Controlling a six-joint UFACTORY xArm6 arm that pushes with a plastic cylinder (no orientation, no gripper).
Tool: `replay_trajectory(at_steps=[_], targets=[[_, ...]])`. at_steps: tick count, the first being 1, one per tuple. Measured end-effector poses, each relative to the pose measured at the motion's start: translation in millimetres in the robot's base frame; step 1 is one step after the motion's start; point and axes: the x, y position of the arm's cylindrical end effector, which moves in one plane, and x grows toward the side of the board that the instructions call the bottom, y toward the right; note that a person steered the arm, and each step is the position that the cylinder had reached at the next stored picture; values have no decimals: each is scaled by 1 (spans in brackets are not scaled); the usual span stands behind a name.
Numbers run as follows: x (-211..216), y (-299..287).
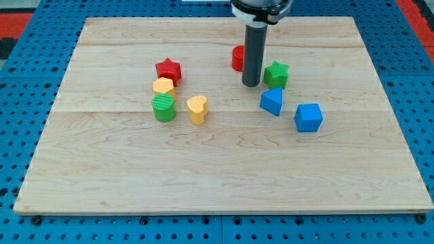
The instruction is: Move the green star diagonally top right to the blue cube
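Note:
The green star [277, 74] lies right of centre in the upper half of the wooden board [217, 169]. The blue cube [308, 117] sits below and to its right. A second blue block [271, 102], angular in shape, lies just below the green star. My tip [251, 84] rests on the board just left of the green star, close to it; I cannot tell if it touches. A red block [237, 58] is partly hidden behind the rod.
A cluster sits left of centre: a red star [168, 70], a yellow block [163, 86], a green cylinder [163, 108] and a yellow heart [197, 108]. The board's edges border a blue pegboard [27, 68].

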Motion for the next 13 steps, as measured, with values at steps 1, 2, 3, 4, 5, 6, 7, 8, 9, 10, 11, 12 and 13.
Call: replay_trajectory(at_steps=[1, 2, 3, 4, 5, 6, 7, 8, 9, 10, 11, 12, 13], targets=[[-3, 1], [-18, -5], [-20, 52], [-20, 67], [-20, 65], [-20, 55], [-20, 55], [-20, 55], [-22, 57], [-20, 73], [-19, 98], [-24, -8], [-3, -88]])
